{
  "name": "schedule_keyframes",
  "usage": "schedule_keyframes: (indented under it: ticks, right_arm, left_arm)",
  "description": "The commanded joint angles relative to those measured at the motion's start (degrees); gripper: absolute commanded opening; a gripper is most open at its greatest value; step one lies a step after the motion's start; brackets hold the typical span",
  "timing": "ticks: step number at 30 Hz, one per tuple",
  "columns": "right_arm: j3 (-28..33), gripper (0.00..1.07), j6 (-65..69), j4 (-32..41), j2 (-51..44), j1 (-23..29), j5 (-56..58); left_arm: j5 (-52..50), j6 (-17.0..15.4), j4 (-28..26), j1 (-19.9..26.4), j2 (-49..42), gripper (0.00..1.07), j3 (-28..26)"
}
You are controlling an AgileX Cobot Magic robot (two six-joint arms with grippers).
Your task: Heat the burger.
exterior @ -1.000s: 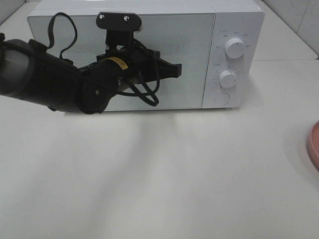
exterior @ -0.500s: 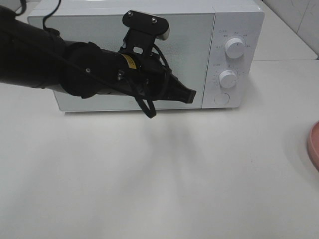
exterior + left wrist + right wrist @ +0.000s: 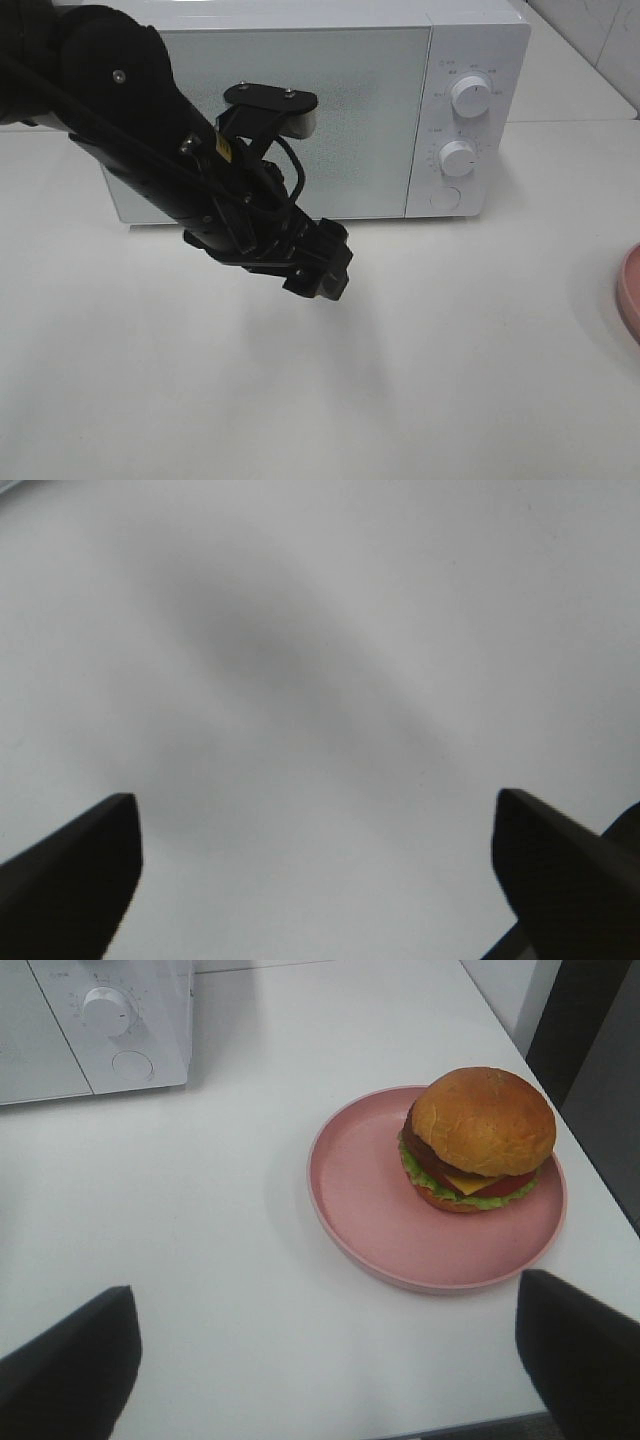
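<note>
The left gripper is hanging low over the bare white table, its fingers spread wide and grasping nothing. The right gripper is also standing released, fingers far apart and empty above the tabletop. Just beyond it, the burger is sitting on the pink plate, toward one side of it. Farther back, the microwave is standing with its door closed, two white knobs showing on its panel, well apart from the plate.
</note>
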Motion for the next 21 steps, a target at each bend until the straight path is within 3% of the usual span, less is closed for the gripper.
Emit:
schedule_keyframes:
  ticks: [1, 10, 21]
  right_arm:
    - [0.11, 0.98, 0.17, -0.29, -1.15, 0.11, -0.46]
    - [0.11, 0.98, 0.17, -0.29, -1.15, 0.11, -0.46]
    - [0.11, 0.98, 0.17, -0.29, -1.15, 0.11, -0.46]
  left_arm:
    - [4.35, -2.69, 1.2, -0.11, -2.29, 1.02, -0.46]
    - [9.74, -2.58, 2.58, -0.11, -6.7, 1.02, -0.4]
    - [25.67, -2.58, 3.21, 7.91, -10.03, 1.02, -0.34]
